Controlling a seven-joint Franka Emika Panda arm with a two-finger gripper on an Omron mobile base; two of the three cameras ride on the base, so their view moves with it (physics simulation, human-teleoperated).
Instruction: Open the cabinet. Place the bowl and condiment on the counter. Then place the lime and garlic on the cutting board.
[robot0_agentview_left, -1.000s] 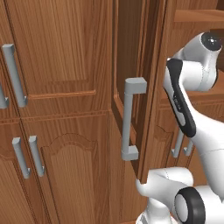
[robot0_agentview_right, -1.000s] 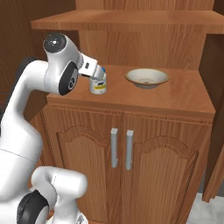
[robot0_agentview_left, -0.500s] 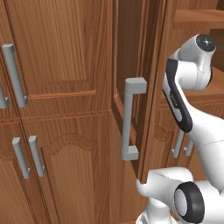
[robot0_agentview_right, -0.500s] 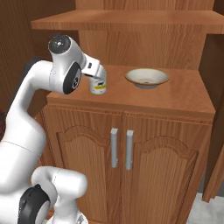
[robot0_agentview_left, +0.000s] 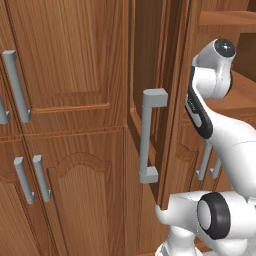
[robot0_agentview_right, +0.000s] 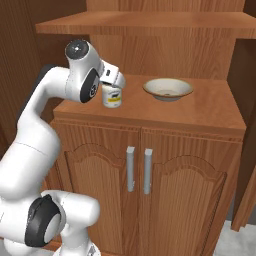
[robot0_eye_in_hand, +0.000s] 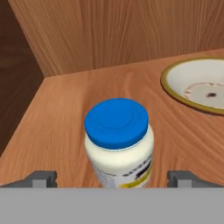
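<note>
one jar (robot0_eye_in_hand: 118, 146), one bowl (robot0_agentview_right: 168, 89) on the ledge (robot0_agentview_right: 210, 107).
gripper (robot0_eye_in_hand: 113, 177) spread wide, fingers flanking the jar, nothing clamped.

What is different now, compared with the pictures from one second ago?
The arm's upper joint shifted sideways and the gripper moved closer to the condiment, jaws open on either side, nothing held. The condiment, bowl and open cabinet door stayed as they were.

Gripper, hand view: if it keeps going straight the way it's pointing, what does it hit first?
Most likely the jar, which stands centred between the open gripper's fingertips. The bowl sits off to one side, out of that line.
</note>
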